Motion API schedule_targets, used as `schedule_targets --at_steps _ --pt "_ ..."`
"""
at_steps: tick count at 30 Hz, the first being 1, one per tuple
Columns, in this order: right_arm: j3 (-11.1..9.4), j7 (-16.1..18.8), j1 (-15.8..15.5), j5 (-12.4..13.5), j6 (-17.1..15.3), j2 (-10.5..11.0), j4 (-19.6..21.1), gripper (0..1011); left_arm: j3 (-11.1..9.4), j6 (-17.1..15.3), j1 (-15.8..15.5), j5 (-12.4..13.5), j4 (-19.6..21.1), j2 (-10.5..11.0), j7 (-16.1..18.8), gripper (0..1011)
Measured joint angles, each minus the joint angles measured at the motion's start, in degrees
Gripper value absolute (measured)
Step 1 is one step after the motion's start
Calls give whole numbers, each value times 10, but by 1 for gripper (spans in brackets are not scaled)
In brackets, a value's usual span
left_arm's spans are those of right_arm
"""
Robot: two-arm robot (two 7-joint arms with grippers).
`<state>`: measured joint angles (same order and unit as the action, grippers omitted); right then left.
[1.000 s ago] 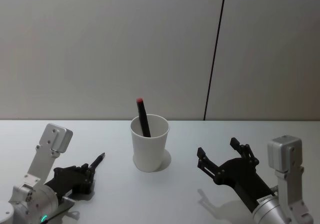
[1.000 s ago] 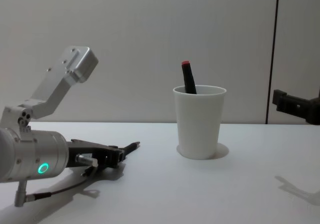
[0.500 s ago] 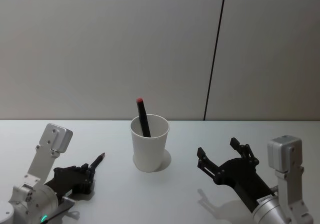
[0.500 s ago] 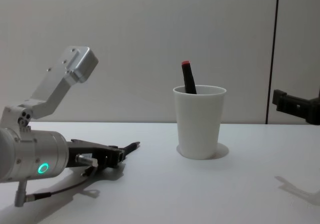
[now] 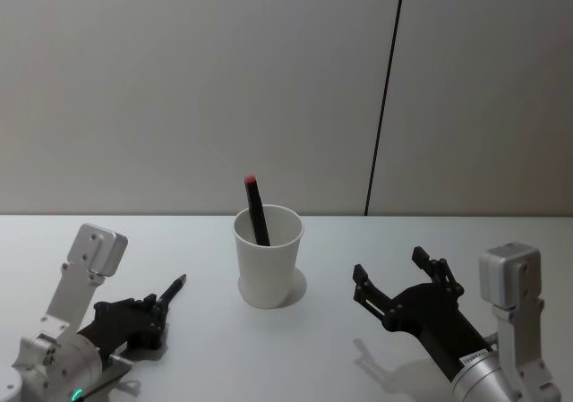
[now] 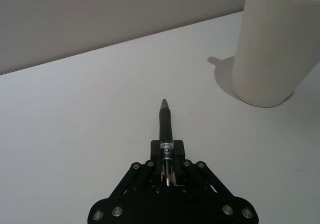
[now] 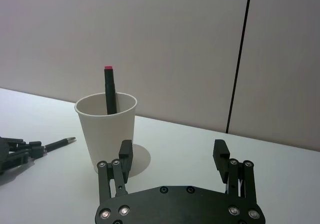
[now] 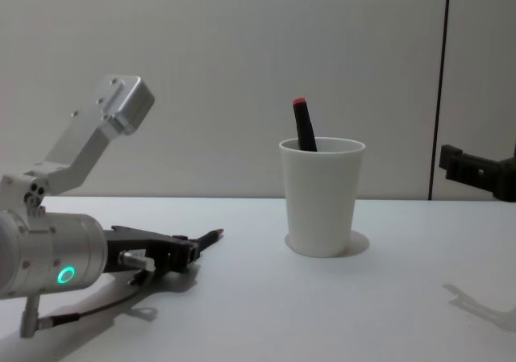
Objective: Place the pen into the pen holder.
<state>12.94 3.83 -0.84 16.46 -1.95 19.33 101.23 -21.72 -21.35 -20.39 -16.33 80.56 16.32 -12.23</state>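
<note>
Pen [image 6: 166, 126] clamped in L gripper [image 6: 167, 151], low over table [image 5: 501, 236] toward front-left corner. Lies near flat, tip fwd toward cup [image 5: 267, 272], clear gap between. L jaws pinched tight on pen's rear half; can't tell if pen touches table. Cup upright mid-table, nearer far edge, red-capped marker [image 5: 255, 207] leaning inside. R gripper [image 5: 389, 268] has jaws spread wide, nothing held, above table toward front-right corner.

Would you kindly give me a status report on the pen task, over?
Left gripper shut on pen, low, left of pen holder. Right gripper open, idle on its right. Red-tipped marker standing in holder.
</note>
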Motion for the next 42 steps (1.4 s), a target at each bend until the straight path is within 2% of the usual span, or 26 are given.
schedule_targets --at_steps 8,23,30,37,42 --pt "0 0 0 0 0 0 0 1001 11 25 18 3 15 2 9 146" --pt "0 0 0 0 0 0 0 1001 46 112 46 -1 53 -1 15 146" --pt "0 0 0 0 0 0 0 1001 60 157 40 -17 64 -2 -15 146" --pt "0 0 0 0 0 0 0 1001 63 188 25 -35 65 0 -51 146" --pt "0 1 0 1 0 -1 0 1001 62 213 7 -52 57 3 -89 146"
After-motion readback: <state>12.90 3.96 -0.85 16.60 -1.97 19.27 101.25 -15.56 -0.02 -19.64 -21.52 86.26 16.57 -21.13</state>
